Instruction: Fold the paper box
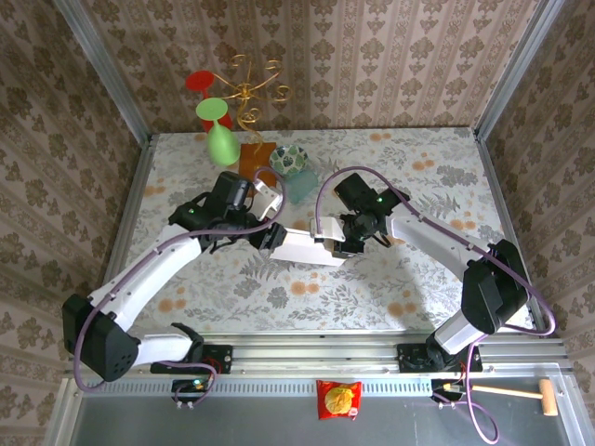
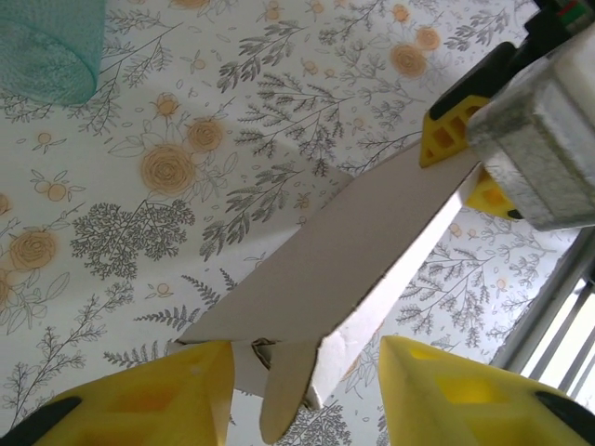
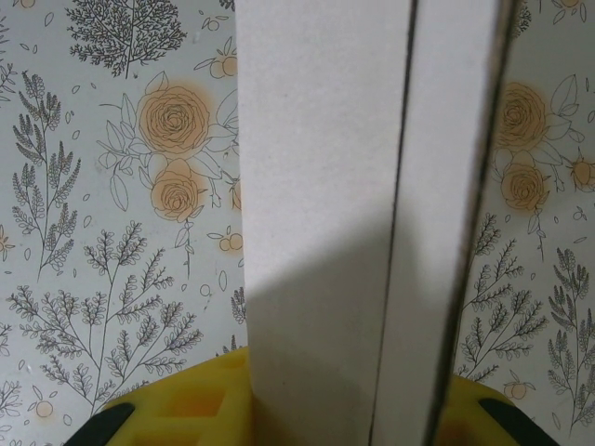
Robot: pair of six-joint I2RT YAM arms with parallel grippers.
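the counter wears a pale cloth printed with orange roses and grey leafy sprigs. patterned walls meet its far and side edges. at the far edge, left of the middle, stands a gold wire stand, with a green goblet tilted just near of it. beside the goblet is a brown wooden board. just right of the board sit a round green-patterned piece and a teal cup.

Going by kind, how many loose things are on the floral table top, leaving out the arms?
Pale grey-white opened-up cardboard paper box: 1
Goblets: 2, the red goblet and the green goblet
Gold wire stand: 1
Teal mesh cup: 1
Brown wooden board: 1
Green-and-white patterned round dish: 1
Total: 7
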